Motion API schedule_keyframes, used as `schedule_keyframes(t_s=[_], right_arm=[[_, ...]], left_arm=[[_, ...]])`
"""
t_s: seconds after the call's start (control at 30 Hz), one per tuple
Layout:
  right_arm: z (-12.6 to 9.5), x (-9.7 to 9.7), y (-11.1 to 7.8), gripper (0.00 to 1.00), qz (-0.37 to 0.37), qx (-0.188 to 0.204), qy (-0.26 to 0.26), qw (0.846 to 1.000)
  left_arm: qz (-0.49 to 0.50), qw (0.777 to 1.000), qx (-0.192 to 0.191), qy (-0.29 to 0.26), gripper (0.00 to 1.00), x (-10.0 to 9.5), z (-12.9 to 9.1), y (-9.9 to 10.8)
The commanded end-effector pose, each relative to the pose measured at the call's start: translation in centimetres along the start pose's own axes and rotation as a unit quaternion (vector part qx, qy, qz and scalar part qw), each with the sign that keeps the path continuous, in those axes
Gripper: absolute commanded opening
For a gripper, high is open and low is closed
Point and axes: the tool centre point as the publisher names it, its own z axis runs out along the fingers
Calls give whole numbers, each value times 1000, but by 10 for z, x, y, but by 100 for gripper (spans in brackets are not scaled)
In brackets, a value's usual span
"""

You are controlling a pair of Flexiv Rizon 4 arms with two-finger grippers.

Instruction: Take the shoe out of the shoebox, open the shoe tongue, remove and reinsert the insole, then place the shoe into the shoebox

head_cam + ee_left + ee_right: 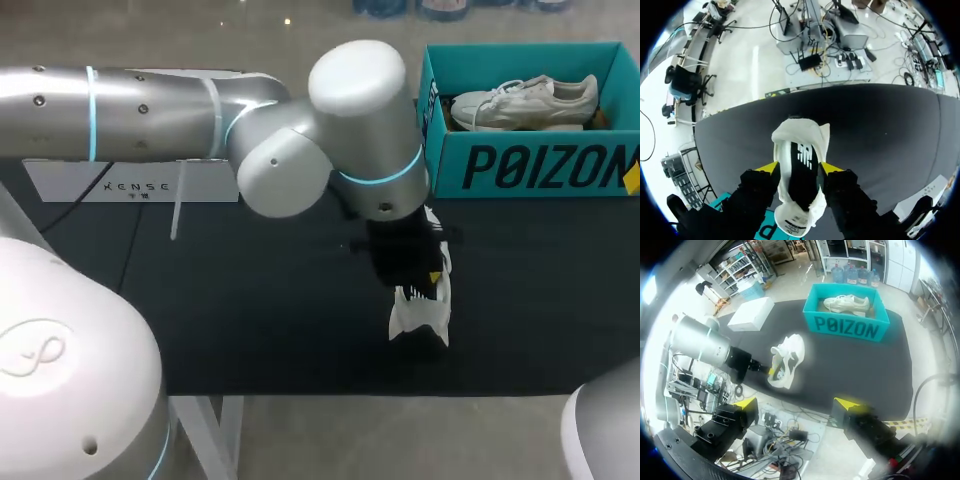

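Left end effector (798,168) is clamping the shoe (418,312) mid-frame, out of the box (530,165) upper right. Insole work and reboxing are probably remaining. Right end effector (795,402) is gaping, empty.

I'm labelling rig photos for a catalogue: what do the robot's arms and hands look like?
The left arm is a thick, rounded silvery-grey tube with glowing cyan rings at its joints; only a pale grey curve of the right arm shows. The left hand and right hand are black and blocky with yellow fingertips.

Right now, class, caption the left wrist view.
Yellow-tipped fingers of the left gripper clasp a white shoe over the black table.
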Motion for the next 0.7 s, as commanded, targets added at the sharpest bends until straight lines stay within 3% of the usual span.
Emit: schedule_keyframes(t_s=[0.03,0.47,0.7], right_arm=[[-1,0,4,100,0,5,0,1000],[-1,0,4,100,0,5,0,1000],[-1,0,4,100,0,5,0,1000]], left_arm=[[-11,998,-7,54,0,-13,21,2],[-38,997,-24,61,0,5,48,5],[-35,996,-19,79,0,7,78,2]])
